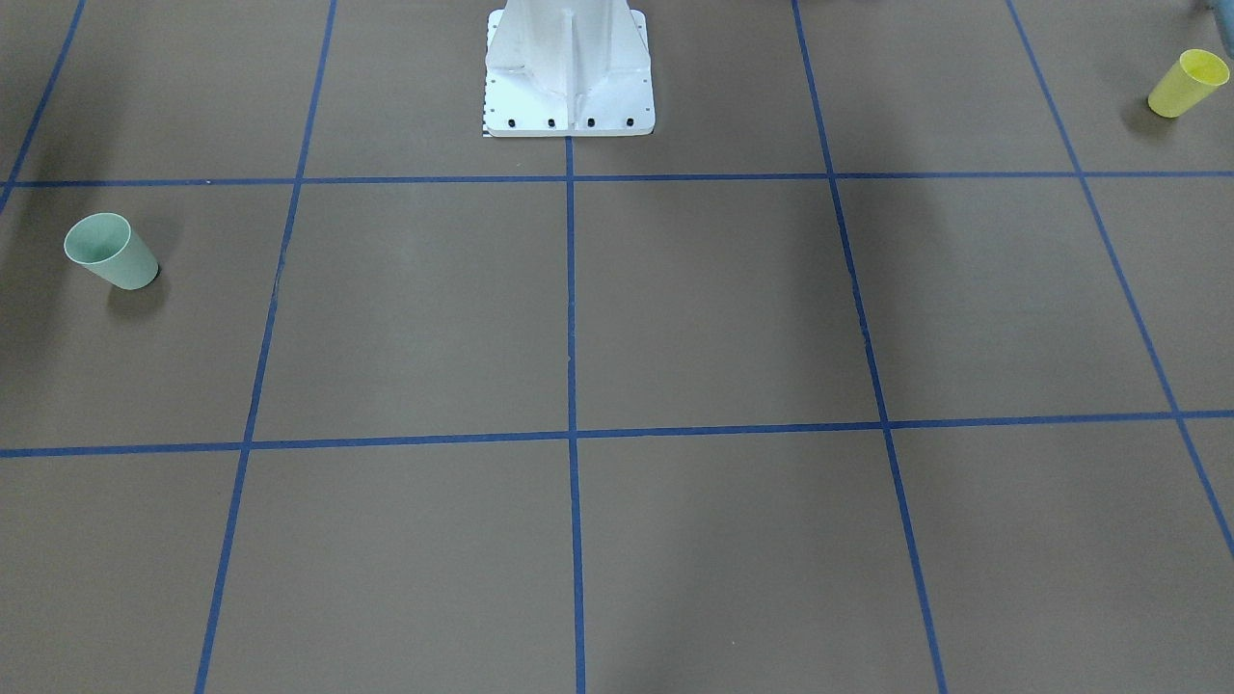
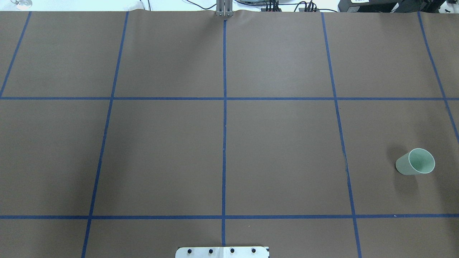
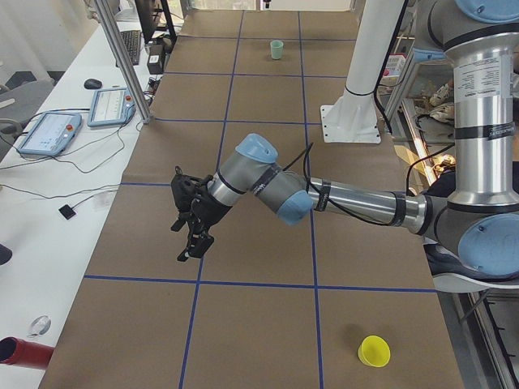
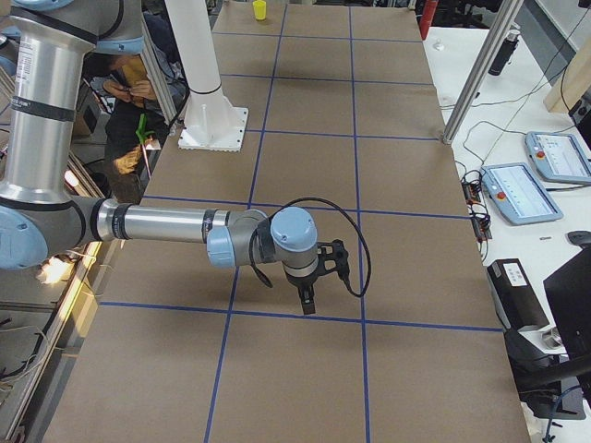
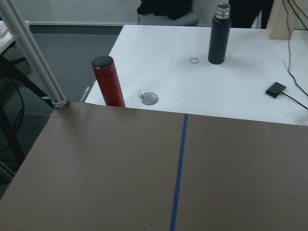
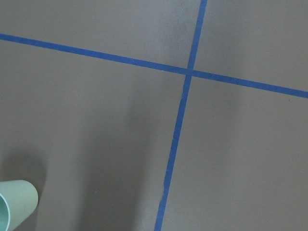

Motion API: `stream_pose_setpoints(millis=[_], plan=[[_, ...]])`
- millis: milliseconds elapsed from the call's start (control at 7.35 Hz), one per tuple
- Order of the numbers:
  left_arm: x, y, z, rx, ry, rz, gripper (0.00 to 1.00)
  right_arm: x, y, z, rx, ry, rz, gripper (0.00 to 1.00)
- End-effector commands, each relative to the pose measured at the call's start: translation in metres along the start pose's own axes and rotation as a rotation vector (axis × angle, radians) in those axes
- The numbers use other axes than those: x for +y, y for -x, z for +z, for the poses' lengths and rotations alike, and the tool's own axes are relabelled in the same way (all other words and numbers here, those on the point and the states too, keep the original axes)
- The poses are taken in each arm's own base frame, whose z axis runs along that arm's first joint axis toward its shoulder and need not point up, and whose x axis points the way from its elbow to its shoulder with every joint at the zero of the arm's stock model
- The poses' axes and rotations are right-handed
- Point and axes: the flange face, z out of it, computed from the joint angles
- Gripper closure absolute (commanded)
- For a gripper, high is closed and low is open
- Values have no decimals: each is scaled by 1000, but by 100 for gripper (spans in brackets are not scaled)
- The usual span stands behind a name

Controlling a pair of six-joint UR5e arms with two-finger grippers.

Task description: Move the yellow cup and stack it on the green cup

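**Two empty cups at opposite ends**

The yellow cup (image 1: 1188,84) stands upright and empty, far to the left of the white pedestal (image 1: 569,72) near the end of the desk (image 1: 723,318). The green cup (image 1: 111,253), also empty, stands far to the pedestal's right. Neither the left end effector (image 3: 190,223) nor the right end effector (image 4: 307,300) is clenched.

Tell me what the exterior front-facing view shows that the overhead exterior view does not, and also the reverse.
Only the exterior front-facing view shows the yellow cup, standing open side up near its top right corner, on the robot's left. Only the overhead exterior view shows the black cables past the table's far edge. Both show the green cup, alone on the robot's right, the blue tape grid on the brown table cover, and the white bolted base plate.
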Motion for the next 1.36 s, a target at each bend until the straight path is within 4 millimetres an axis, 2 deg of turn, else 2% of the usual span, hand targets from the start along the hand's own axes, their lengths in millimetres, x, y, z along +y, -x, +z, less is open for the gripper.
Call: stream_pose_setpoints(millis=[0, 272, 408, 816, 952, 1224], plan=[[-5, 22, 2, -260, -90, -133, 0, 2, -1, 1, 0, 2, 2, 0], [19, 21, 22, -486, -127, -279, 0, 4, -2, 2, 0, 5, 5, 0], [43, 7, 34, -593, -167, -356, 0, 4, -2, 2, 0, 6, 6, 0], [78, 34, 45, -937, -221, -532, 0, 5, -2, 2, 0, -2, -2, 0], [93, 23, 49, -1026, -258, -547, 0, 5, -2, 2, 0, -1, -1, 0], [130, 15, 76, -1189, -265, -610, 0, 5, -1, 2, -1, -4, -4, 0]])
